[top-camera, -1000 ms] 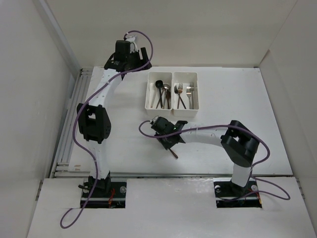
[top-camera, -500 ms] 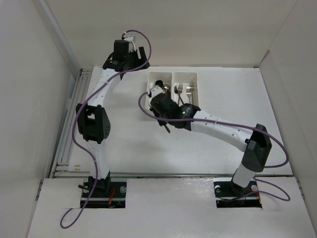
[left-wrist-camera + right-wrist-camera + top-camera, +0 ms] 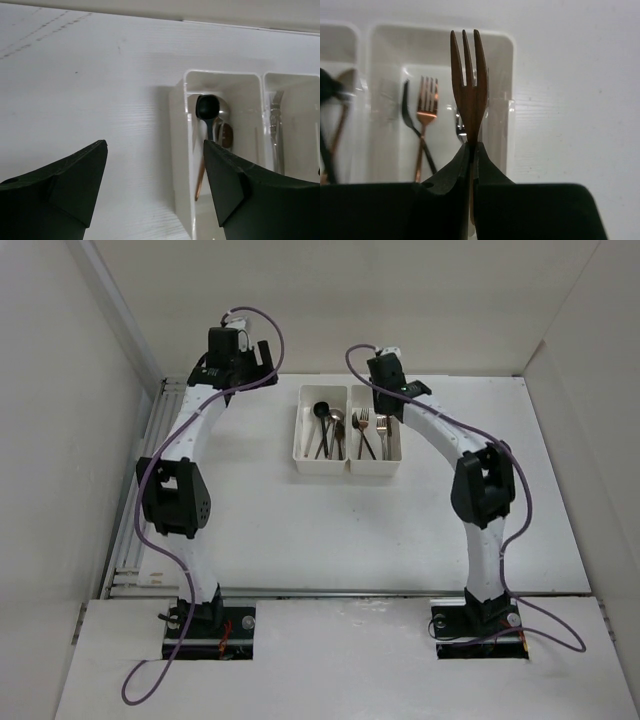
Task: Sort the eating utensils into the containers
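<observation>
Right gripper [image 3: 471,146] swung over right bin [image 3: 510,100], clamped on copper fork [image 3: 468,75], tines jutting ahead of it

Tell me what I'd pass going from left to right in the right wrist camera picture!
black spoon in the left bin → copper fork lying in the right bin → dark fork held upright in the shut right gripper → bare white table
</observation>
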You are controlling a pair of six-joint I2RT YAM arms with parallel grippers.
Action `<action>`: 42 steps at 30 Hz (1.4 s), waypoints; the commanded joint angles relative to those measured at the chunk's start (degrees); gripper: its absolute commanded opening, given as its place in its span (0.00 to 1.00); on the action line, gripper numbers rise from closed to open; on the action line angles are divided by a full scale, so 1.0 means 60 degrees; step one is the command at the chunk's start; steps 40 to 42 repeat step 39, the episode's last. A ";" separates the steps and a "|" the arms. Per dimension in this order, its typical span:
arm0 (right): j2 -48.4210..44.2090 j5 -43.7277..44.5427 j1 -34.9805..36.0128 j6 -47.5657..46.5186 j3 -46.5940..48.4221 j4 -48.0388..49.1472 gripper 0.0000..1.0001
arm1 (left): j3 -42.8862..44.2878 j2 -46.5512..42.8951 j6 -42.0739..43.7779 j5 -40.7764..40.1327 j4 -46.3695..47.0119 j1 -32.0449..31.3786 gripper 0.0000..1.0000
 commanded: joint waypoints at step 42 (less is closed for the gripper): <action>-0.9462 -0.1523 -0.5534 -0.0699 -0.6822 0.1314 1.00 | -0.3612 -0.4557 0.1133 -0.1871 -0.0616 0.3022 1.00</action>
